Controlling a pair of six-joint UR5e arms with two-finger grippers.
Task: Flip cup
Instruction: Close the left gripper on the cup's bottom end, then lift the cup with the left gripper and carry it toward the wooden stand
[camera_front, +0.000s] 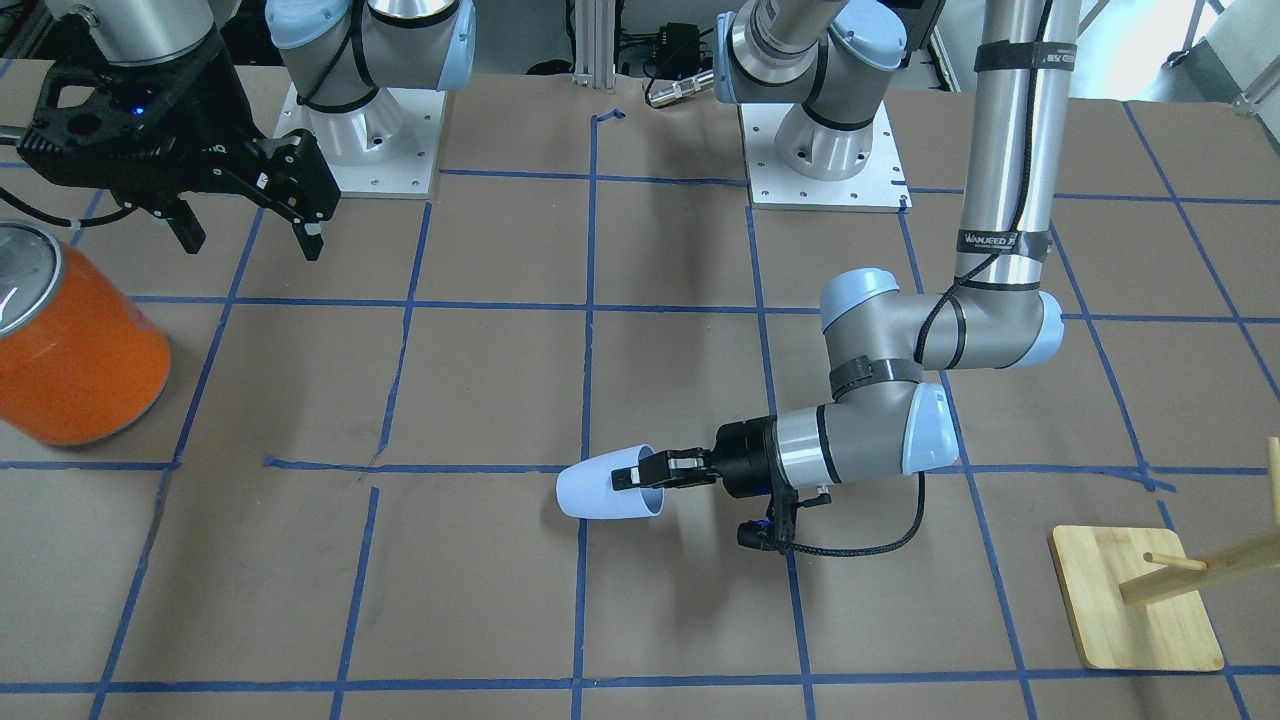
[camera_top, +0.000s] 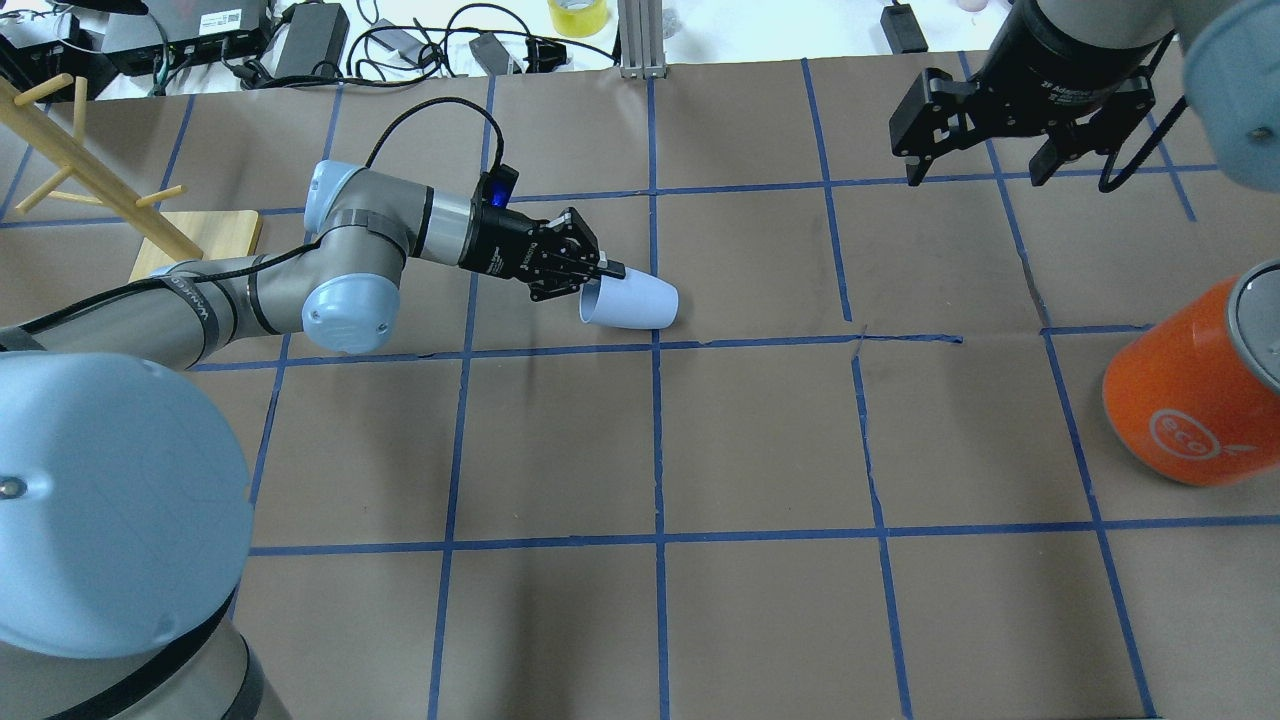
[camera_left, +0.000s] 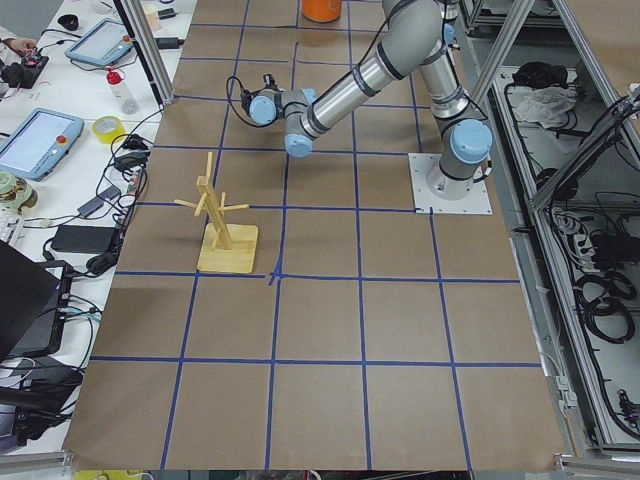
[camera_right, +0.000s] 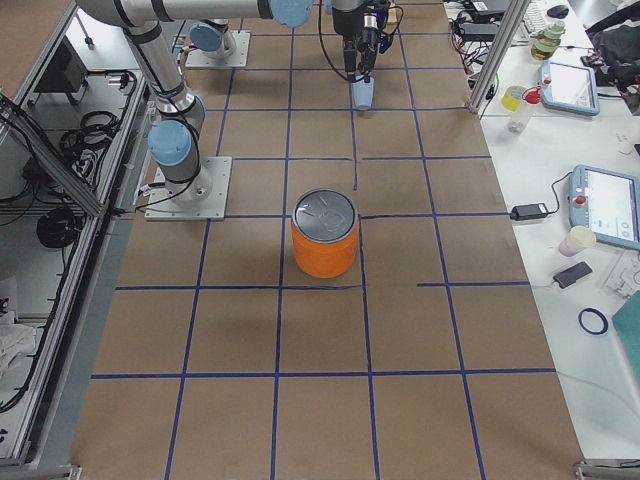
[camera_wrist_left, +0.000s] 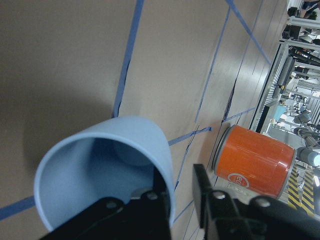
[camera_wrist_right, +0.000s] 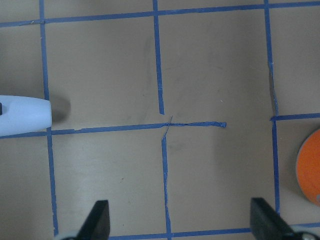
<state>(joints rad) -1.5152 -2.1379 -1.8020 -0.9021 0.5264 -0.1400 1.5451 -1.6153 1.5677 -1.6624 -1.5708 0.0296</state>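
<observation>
Right now the cup (camera_front: 605, 487) lies on its side, its open mouth turned toward the left hand (camera_front: 640, 472) and its rounded base pointing straight out ahead of the fingertips. That hand is pinched narrow on the rim wall alone. In the wrist view one finger (camera_wrist_left: 145, 215) sits inside the mouth and the other just outside, with the thin wall between them. Whether the cup's side rests on the desk (camera_front: 480, 600) or hangs just clear of it, I cannot tell.

The hold looks like the weak spot. Only a small strip of smooth, tapered plastic is caught, so a wrist turn could let the cup swivel between the pads or slide off them. If the hand is low when it rotates, the base may scrape the desk and lever the rim out of the pinch. Let go at a tilt, the cup would likely tip over and roll.

Farther out, well beyond the cup's base, the right hand (camera_front: 250, 240) hangs spread wide and empty. The orange can (camera_front: 75, 350) stands beyond that, too far off to interfere.
</observation>
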